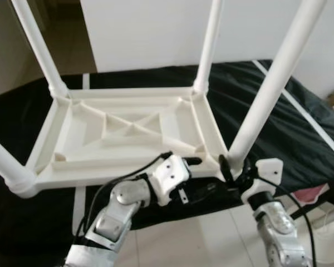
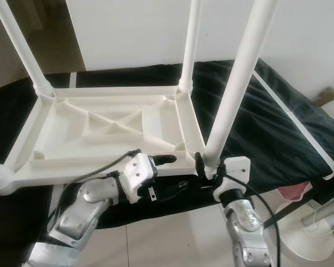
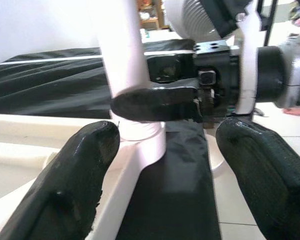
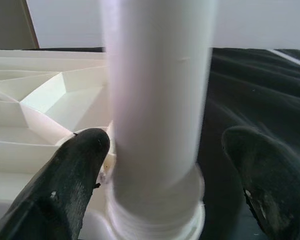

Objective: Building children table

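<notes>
A white plastic children's table (image 1: 122, 171) lies upside down on a black cloth, its legs pointing up. The near right leg (image 1: 267, 94) rises from the front right corner. My right gripper (image 4: 165, 137) is open at that leg's base, one finger on each side of the leg (image 4: 157, 100). My left gripper (image 3: 167, 129) is open along the table's front rim, pointing at the same corner; one finger (image 3: 75, 175) is over the table's underside, the other (image 3: 260, 170) is off its edge. Both grippers sit close together in the head views, left gripper (image 1: 196, 164) beside right gripper (image 1: 234, 167).
The black cloth (image 1: 284, 128) covers a low surface that ends just behind my arms, with tiled floor (image 1: 200, 233) below. A white fan base (image 2: 312, 239) and a pink object (image 2: 292, 192) stand at the right. A white wall (image 1: 156, 33) is behind.
</notes>
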